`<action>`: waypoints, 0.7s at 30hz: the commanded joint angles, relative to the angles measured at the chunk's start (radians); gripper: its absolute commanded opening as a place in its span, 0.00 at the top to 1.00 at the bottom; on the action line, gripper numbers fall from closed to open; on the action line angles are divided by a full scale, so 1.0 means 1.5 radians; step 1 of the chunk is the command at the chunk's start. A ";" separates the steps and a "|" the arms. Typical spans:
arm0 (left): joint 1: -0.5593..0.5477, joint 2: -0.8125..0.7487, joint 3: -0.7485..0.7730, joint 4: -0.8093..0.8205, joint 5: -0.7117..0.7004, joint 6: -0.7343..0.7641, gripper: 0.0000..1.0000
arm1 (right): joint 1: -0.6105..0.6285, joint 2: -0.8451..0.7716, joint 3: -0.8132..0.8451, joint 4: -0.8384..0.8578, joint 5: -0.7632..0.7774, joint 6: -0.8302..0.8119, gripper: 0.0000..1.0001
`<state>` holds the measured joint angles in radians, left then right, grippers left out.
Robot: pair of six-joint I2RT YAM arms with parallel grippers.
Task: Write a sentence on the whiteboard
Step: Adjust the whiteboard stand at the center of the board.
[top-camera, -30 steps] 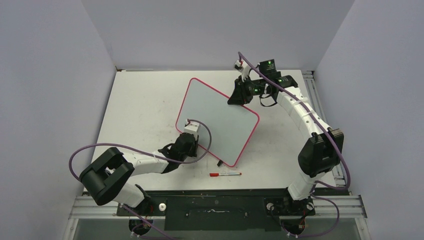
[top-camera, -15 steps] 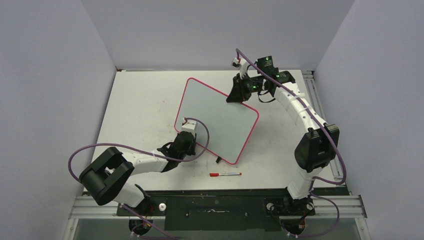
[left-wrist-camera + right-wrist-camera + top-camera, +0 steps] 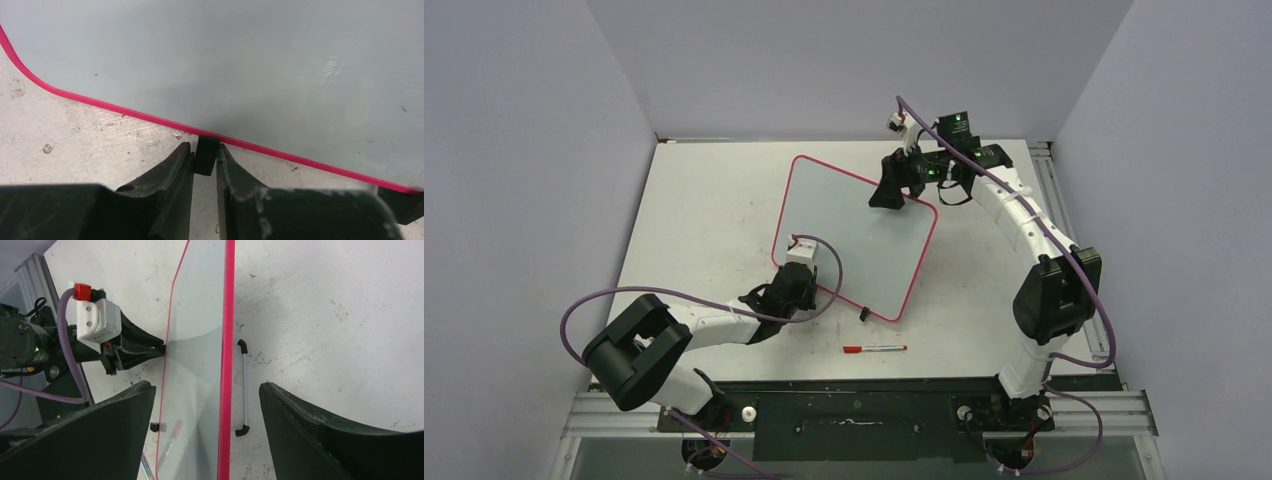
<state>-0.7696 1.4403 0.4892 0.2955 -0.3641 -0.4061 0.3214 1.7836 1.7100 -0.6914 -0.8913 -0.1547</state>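
**Right Jaws Letting Go of Whiteboard**

My right gripper (image 3: pixel 884 196) is spreading its jaws off the whiteboard (image 3: pixel 854 240), whose pink far edge is now passing untouched between them. My left gripper (image 3: pixel 204 147) is clamping a black foot (image 3: pixel 206 156) on the near edge. The board is sitting mid-table, and its glossy face bears no writing.

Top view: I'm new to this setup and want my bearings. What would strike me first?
The pink-framed whiteboard sits at the middle of the table, its face blank. The left arm's fingers pinch a small black foot on its near edge, while the right arm's fingers stand wide apart astride the far edge. A red marker lies by the table's near edge.
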 commanded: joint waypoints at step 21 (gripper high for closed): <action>-0.083 -0.036 0.026 -0.090 -0.182 -0.107 1.00 | -0.025 -0.264 -0.151 0.246 0.311 0.202 0.10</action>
<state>-0.8650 1.4315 0.4911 0.2356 -0.5400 -0.4976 0.2871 1.4536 1.4715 -0.3813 -0.5240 0.0849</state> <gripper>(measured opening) 0.187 0.898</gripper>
